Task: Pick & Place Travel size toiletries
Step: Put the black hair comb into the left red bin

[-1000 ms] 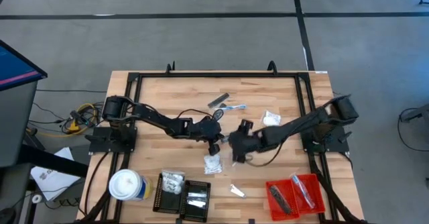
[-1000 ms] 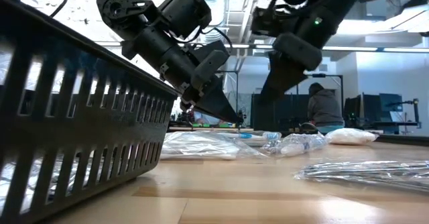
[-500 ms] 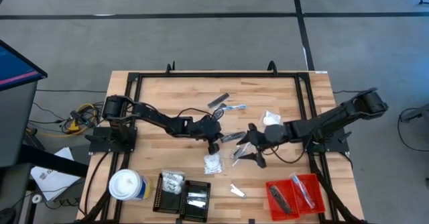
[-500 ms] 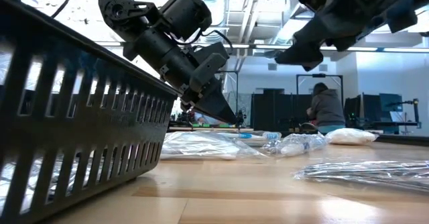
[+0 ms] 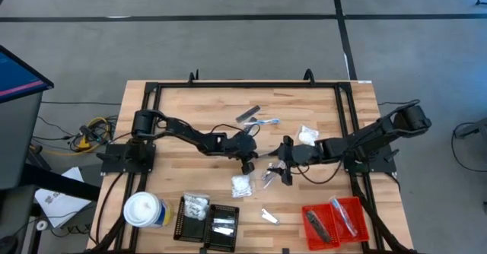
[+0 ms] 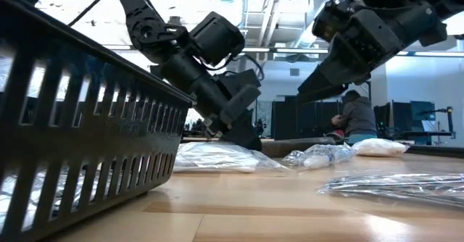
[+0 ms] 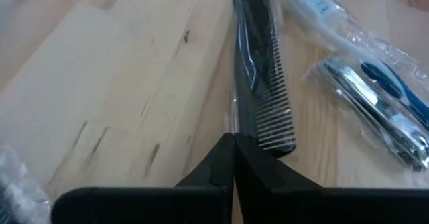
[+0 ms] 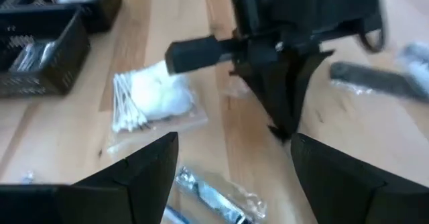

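Far left of the table (image 5: 175, 106), near the front edge, stands a white-topped round canister (image 5: 142, 209). Just beside it sits a black ribbed tray (image 5: 208, 225) holding a white puffy packet (image 5: 196, 204) and a silvery sachet (image 5: 222, 224).

The left gripper (image 5: 247, 163) is at mid-table with its fingers pressed fully together, holding nothing. In its wrist view the joined tips (image 7: 232, 158) point down at the wood, just at the toothed end of a dark comb (image 7: 263, 73) in clear wrap; a wrapped blue-and-silver item (image 7: 383, 110) lies beside the comb. Near this gripper, toward the front, lies a bag of cotton buds and pads (image 5: 241, 185).

Toward the back of the table lie a dark grey bar (image 5: 247, 115) and a thin blue-and-white stick (image 5: 266, 122).

The right gripper (image 5: 282, 172) faces the left one at close range, fingers spread wide and empty — a clear-wrapped packet (image 5: 268, 177) lies on the table just beneath it. A small silvery sachet (image 5: 268, 217) lies nearer the front edge. Behind the right arm rests another white puffy packet (image 5: 307, 135).

At the front right, a red ribbed tray (image 5: 335, 220) holds what appear to be a dark bar and a wrapped stick; the detail is poor.
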Motion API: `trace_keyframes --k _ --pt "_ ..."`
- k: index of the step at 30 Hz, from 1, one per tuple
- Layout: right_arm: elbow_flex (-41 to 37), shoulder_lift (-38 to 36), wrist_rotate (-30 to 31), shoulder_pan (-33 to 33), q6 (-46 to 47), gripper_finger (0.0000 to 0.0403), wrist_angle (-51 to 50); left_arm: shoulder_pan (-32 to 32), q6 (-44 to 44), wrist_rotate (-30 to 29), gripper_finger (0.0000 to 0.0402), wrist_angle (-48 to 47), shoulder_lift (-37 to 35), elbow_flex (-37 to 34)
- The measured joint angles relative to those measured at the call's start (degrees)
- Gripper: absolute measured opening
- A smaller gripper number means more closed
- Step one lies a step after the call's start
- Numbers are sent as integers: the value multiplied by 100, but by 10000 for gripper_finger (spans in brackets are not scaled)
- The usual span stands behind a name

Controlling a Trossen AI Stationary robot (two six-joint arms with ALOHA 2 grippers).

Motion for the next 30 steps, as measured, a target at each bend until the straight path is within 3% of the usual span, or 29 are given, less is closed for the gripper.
trace_keyframes --k 8,13,26,30 --pt "146 1 -10 -150 17 281 -967 25 -107 136 2 -494 -58 71" --pt "148 160 323 -294 -95 281 -1214 25 -127 137 2 -498 -53 67" --pt "1052 1535 315 -665 -158 280 -2002 29 -129 256 2 -469 -40 56" --pt "1359 1829 181 -727 -131 254 -2372 29 -129 341 2 -455 -38 56"
